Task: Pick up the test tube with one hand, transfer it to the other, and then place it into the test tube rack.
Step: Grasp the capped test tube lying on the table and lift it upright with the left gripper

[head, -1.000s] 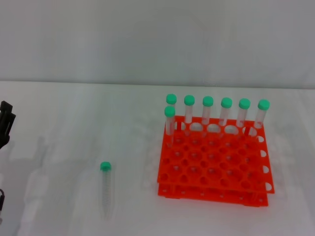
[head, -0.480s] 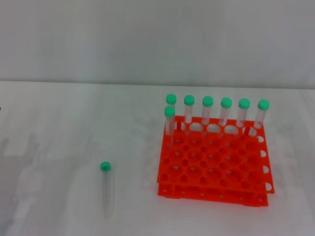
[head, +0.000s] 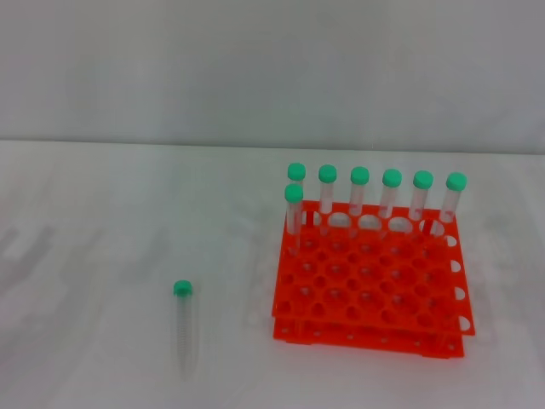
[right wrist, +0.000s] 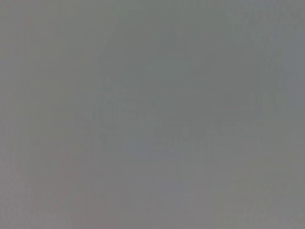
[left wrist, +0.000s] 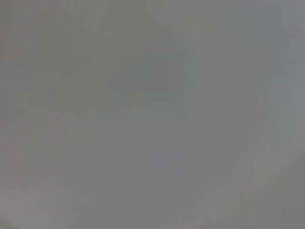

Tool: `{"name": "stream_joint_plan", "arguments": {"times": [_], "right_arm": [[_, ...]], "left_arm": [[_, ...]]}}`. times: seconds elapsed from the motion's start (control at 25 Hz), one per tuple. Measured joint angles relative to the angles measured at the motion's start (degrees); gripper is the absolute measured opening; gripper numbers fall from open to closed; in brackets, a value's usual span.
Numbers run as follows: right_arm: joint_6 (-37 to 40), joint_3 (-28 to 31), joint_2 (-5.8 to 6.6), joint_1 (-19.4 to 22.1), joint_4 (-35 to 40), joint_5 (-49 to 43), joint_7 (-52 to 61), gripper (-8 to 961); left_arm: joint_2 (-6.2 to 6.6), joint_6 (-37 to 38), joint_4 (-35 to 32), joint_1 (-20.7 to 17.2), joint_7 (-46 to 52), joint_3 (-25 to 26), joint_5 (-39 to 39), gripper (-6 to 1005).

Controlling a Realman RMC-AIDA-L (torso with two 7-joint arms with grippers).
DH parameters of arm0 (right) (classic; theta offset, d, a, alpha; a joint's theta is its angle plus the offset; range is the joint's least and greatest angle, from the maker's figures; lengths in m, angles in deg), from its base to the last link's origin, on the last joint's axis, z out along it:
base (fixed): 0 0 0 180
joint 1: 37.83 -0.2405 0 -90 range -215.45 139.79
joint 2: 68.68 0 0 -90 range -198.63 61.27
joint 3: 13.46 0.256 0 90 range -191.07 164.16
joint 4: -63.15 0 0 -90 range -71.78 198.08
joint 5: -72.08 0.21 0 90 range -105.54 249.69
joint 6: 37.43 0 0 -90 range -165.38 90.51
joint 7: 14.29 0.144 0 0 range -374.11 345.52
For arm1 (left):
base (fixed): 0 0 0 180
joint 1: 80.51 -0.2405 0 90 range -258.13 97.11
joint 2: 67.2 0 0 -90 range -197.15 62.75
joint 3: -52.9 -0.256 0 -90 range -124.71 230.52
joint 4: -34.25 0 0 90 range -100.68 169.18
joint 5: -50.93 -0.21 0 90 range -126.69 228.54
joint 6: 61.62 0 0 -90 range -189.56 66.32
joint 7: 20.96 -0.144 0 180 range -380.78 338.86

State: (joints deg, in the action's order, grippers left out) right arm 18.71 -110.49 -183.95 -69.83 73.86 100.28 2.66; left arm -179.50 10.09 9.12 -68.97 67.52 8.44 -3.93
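the white table is the largest item in the head view and carries everything else. the test tube rack, a bright orange two-tier grid of round holes, is the landmark for all positions below; it stands on the table toward the robot's right.

seven green-capped tubes stand upright in the rack. six occupy the row farthest from the robot, spread from one end of the rack to the other. the seventh stands one row nearer the robot, at the rack's left end, just in front of the leftmost tube of the far row. the remaining holes of the rack show no tubes.

the test tube lies flat on the table, well apart from the rack, off the rack's left side and level with its near edge. its green cap points away from the robot, and its clear body runs toward the robot.

neither the left gripper nor the right gripper appears in the head view. both wrist views show only a uniform grey field, so the state of each end effector cannot be told: open, closed or gripping is not shown. nothing touches the test tube.
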Motion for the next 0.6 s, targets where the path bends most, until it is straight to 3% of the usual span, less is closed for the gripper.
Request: {"name": "stream_joint_plan", "arguments": {"times": [0.12, 0.28, 0.36, 0.48, 0.6], "right_arm": [[0.09, 0.01, -0.03, -0.13, 0.01, -0.08, -0.14, 795], [0.12, 0.0, -0.11, 0.04, -0.01, -0.32, -0.15, 796], [0.11, 0.02, -0.12, 0.33, -0.04, -0.3, -0.15, 796], [0.11, 0.01, -0.13, 0.58, -0.1, -0.31, -0.17, 796], [0.09, 0.01, -0.14, 0.6, -0.16, -0.33, -0.17, 796]], "left_arm": [[2.98, -0.73, -6.53, 0.01, 14.67, 0.02, -11.92, 875], [5.25, -0.27, -16.64, 1.15, 35.55, -0.04, -29.6, 875], [6.31, 0.81, -21.58, 2.98, 49.51, -0.05, -42.07, 875], [7.25, 4.68, -25.59, 6.68, 61.33, 0.2, -54.1, 876], [9.09, 9.98, -26.41, 10.91, 67.13, 0.41, -60.29, 876]]}}
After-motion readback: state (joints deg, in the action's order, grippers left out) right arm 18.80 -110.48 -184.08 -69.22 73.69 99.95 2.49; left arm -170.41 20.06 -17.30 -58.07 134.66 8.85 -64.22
